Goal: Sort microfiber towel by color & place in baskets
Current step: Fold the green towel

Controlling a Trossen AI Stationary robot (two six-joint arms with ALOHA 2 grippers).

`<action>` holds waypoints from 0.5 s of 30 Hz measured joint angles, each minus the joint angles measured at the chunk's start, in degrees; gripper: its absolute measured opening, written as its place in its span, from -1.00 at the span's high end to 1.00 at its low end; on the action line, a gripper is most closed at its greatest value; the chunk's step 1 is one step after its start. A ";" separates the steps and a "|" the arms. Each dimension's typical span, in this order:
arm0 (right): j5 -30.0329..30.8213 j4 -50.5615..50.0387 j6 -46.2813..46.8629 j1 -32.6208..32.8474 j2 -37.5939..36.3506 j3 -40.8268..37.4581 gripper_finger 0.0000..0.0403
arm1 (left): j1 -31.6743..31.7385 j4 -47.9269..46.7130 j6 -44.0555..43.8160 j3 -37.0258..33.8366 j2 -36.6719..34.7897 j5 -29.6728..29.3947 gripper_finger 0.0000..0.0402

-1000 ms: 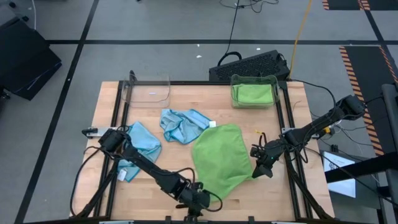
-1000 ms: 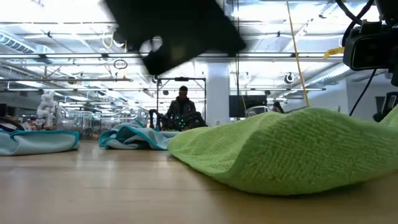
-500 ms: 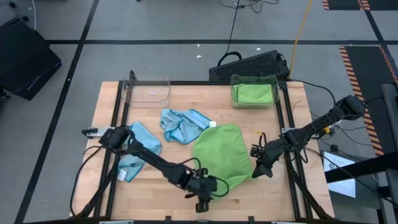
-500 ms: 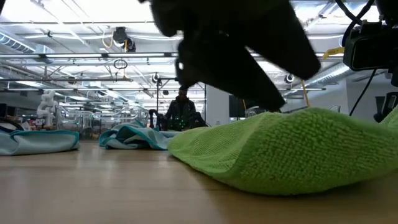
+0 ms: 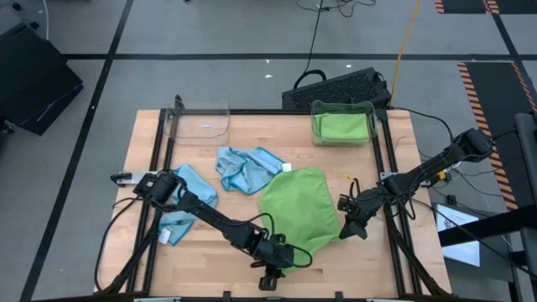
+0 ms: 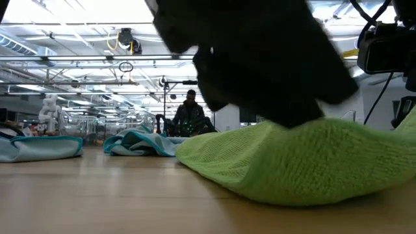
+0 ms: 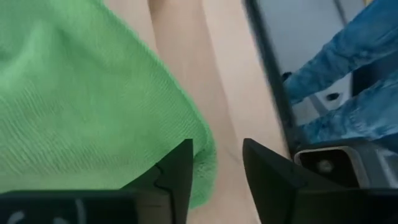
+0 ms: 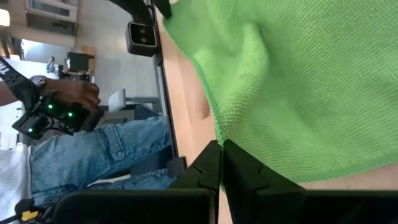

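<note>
At the near edge of the surface (image 5: 151, 134), the left gripper (image 5: 270, 270) has its jaws partly apart, straddling the near hem of the big green towel (image 5: 300, 214). The left wrist view shows cloth lying between the two fingers (image 7: 177, 171), but nothing is pinched yet. To do this step well, I judge the jaws should drop until the lower finger slides under the hem, then close on a single fold near the corner. Lifting straight up before carrying will help the cloth hang free rather than drag the blue pieces along.

At the towel's right side, near the right edge of the surface, the right gripper (image 5: 353, 220) waits with its jaws shut on the cloth's edge.

Counting from near to far:
- One loose green towel lies near the front, right of centre.
- One blue towel (image 5: 186, 201) is spread near the left edge, under the left arm.
- A second, crumpled blue towel (image 5: 245, 166) sits mid-surface.

That makes three loose towels. At the far edge stand two clear baskets. The far-left basket (image 5: 201, 122) looks empty. The far-right basket (image 5: 342, 122) already holds one folded green towel (image 5: 344, 127), so the green one in hand plainly belongs there.

A person shows beyond the surface in the low and wrist views.
</note>
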 joint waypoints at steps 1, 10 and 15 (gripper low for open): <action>0.00 -0.02 -0.10 0.00 0.00 0.00 0.97 | -0.12 -0.30 0.02 -0.05 0.22 -0.63 0.33; -0.17 0.00 -0.47 0.00 -0.02 0.00 0.97 | 0.70 -0.45 2.44 -0.06 1.17 -0.45 0.46; -0.22 -0.04 -0.60 0.00 -0.01 0.00 0.97 | 0.85 0.07 2.57 -0.06 1.17 0.42 0.49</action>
